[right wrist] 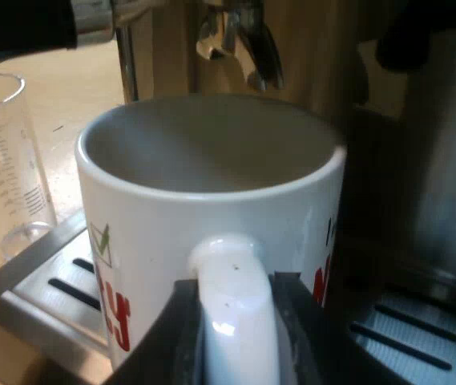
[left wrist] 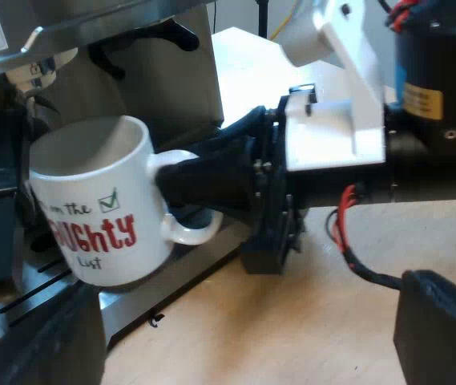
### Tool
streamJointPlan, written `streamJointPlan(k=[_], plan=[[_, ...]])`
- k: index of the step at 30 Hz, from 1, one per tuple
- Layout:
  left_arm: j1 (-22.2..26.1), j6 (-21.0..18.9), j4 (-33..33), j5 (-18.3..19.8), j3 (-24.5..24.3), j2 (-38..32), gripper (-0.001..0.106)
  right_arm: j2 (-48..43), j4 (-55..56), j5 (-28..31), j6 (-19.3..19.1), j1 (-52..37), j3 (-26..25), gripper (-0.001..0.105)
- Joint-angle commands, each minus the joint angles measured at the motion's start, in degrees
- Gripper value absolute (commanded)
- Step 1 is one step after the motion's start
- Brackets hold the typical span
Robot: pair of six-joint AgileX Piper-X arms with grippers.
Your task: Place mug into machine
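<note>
Right tool point(right wrist: 236, 329) is pinched on the mug's handle point(right wrist: 228, 281), one finger on each side of the loop. The mug point(right wrist: 211, 184) lies straight ahead of that tool. Its handle points back at the tool and away from the espresso machine point(right wrist: 436, 160); its mouth is up and it's empty. In the left wrist view the mug looks slightly tilted, not dead upright.

The mug is over the slotted drip tray point(right wrist: 59, 281), toward the tray's outer edge. I can't tell whether the base touches the grille or hangs just above it, because the mug body hides the contact.

Key relation: the metal spouts point(right wrist: 244, 48) sit above and beyond the mug's far rim, so deeper into the machine on the same line as the handle axis. My read is that what's left for you is a short push straight in along that axis, level the mug, set it down, release. Watch the rim against the spouts if you lift.

The measuring glass point(right wrist: 7, 160) stands on the surface point(left wrist: 308, 305) just beside the tray's side edge, apart from the mug. Keep the push straight and it's not in play.

Left tool point(left wrist: 244, 345) is spread wide and holds nothing. It's over the surface off the tray's edge, side-on to the mug. The right arm is on the job, so you shouldn't need the left.
</note>
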Motion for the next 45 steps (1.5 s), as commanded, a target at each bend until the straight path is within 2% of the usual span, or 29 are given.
streamJointPlan(k=[1,8,14,22,31,33,34,35,36,38,40,45], plan=[[-0.2,-0.7,-1.2,0.8,-0.1,-0.1,0.085,0.7,-2.2,0.2,0.2,0.1,-2.3,0.000],[-0.2,-0.7,-1.2,1.7,-0.1,-0.1,0.085,4.4,-2.2,0.6,0.2,0.1,-5.6,0.000],[-0.2,-0.7,-1.2,2.1,-0.1,-0.1,0.085,7.5,-2.2,4.0,1.9,0.1,-8.5,0.000],[-0.2,-0.7,-1.2,3.0,-0.1,-0.1,0.085,7.8,-2.2,6.4,1.9,0.0,-8.7,0.000],[-0.2,-0.7,-1.2,3.0,-0.1,-0.1,0.085,7.8,-2.2,6.5,1.9,0.0,-8.7,0.000],[-0.2,-0.7,-1.2,3.0,-0.1,-0.1,0.085,7.8,-2.2,6.5,1.9,0.0,-8.7,0.007],[-0.2,-0.7,-1.2,3.0,-0.1,-0.1,0.085,7.8,-2.2,6.5,1.9,0.0,-8.7,0.014],[-0.2,-0.7,-1.2,3.0,-0.1,-0.1,0.085,7.8,-2.2,6.5,2.0,0.0,-8.7,0.027],[-0.2,-0.7,-1.2,3.0,-0.1,-0.1,0.085,7.8,-2.2,6.5,2.4,0.0,-8.7,0.034],[-0.2,-0.7,-1.2,3.0,-0.1,-0.1,0.085,7.8,-2.2,6.4,2.9,0.1,-8.7,0.060],[-0.2,-0.7,-1.3,3.0,-0.1,-0.1,0.085,7.8,-2.2,6.4,3.0,0.1,-8.7,0.068],[-0.2,-0.7,-1.3,3.0,-1.2,-0.1,0.085,7.1,-1.4,6.6,3.2,1.0,-8.7,0.064]])
